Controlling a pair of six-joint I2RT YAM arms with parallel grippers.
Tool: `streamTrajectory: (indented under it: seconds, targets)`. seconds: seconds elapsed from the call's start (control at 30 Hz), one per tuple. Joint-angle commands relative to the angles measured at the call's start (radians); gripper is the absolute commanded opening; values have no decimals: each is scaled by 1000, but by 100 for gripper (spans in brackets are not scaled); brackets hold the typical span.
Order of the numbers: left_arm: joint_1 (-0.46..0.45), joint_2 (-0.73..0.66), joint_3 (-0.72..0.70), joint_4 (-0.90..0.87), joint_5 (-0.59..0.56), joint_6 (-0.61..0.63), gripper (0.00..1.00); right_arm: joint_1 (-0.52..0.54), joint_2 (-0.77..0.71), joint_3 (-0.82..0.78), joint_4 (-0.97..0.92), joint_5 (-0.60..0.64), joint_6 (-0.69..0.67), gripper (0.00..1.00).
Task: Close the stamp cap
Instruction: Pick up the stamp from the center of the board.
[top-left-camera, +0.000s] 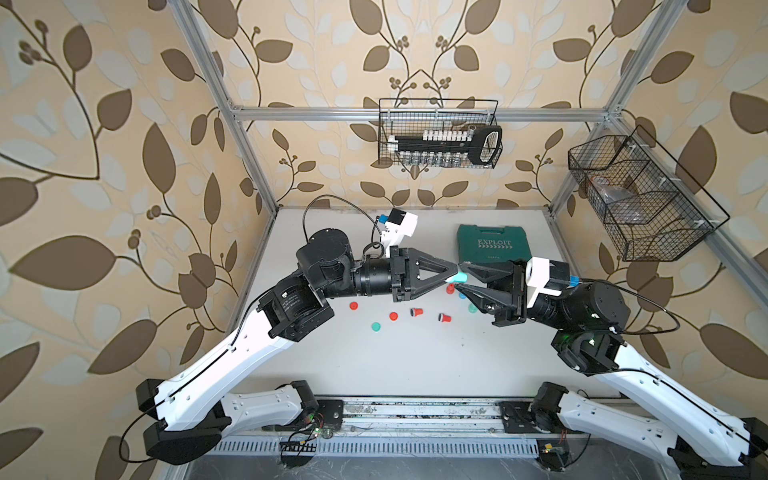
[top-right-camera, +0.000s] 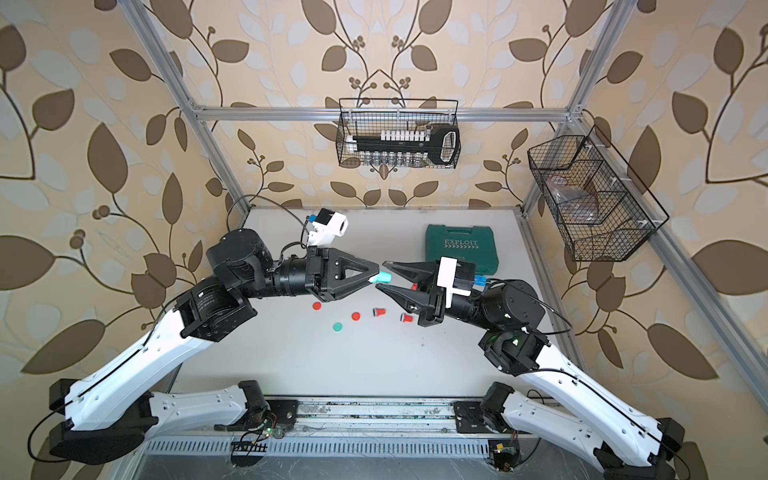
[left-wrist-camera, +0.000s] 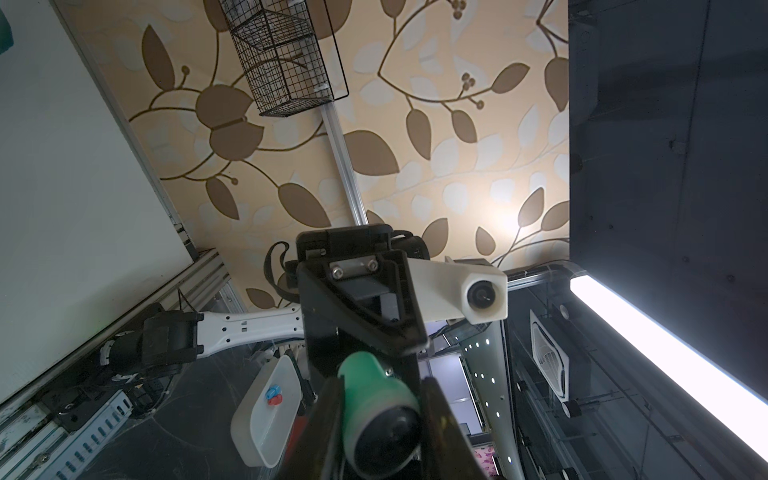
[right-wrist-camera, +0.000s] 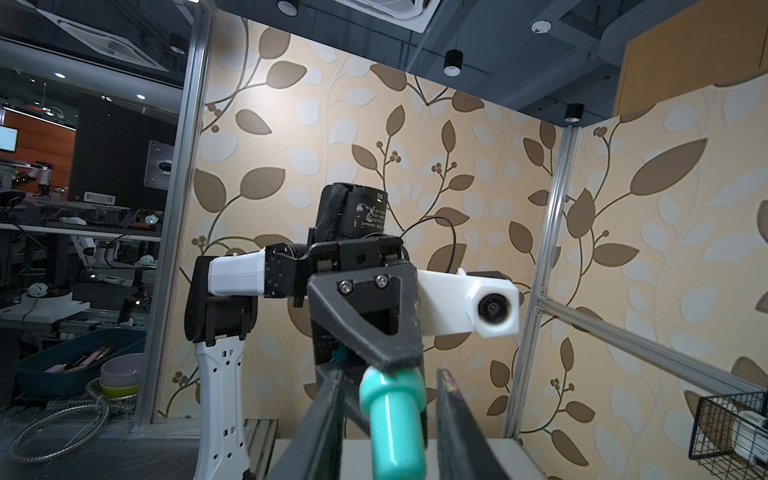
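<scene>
A teal stamp (top-left-camera: 459, 277) (top-right-camera: 384, 277) hangs above the table's middle, lying level between the two arms. My left gripper (top-left-camera: 451, 276) (top-right-camera: 375, 277) is shut on its wide end, where the left wrist view shows the green body (left-wrist-camera: 374, 399) pinched between both fingers, with a dark round face. My right gripper (top-left-camera: 458, 276) (top-right-camera: 381, 275) is open around the narrow handle (right-wrist-camera: 395, 411), with a gap on each side. Loose round caps lie on the table below, one green (top-left-camera: 376, 326) and two red (top-left-camera: 353, 306) (top-left-camera: 393, 316).
Two small red stamps (top-left-camera: 415, 311) (top-left-camera: 444, 318) lie on the table (top-left-camera: 374, 374) near the caps, with more small pieces under my right gripper. A green tool case (top-left-camera: 494, 245) sits at the back right. Wire baskets hang on the back wall (top-left-camera: 440, 137) and right wall (top-left-camera: 640, 199).
</scene>
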Motion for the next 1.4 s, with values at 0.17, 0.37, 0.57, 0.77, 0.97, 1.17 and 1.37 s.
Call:
streamTrajectory:
  seconds: [0.17,0.37,0.57,0.77,0.97,1.17,1.37]
  targets:
    - [-10,-19,36,71,28,-16,18,0,18,29,-30,-4,21,29]
    - [-10,-19,34,84,29,-24,18,0,36,40,-24,-2,32,21]
    - [-9,-19,29,76,29,-25,17,1,29,36,8,-5,42,22]
    - [-10,-13,31,81,31,-31,17,1,26,39,27,-9,49,22]
    - [-10,-10,32,78,33,-34,17,0,30,43,31,-16,58,22]
    - [-10,-8,31,75,33,-36,16,1,36,47,37,-21,64,22]
    - [-10,-4,35,77,33,-37,16,1,47,56,34,-30,68,19]
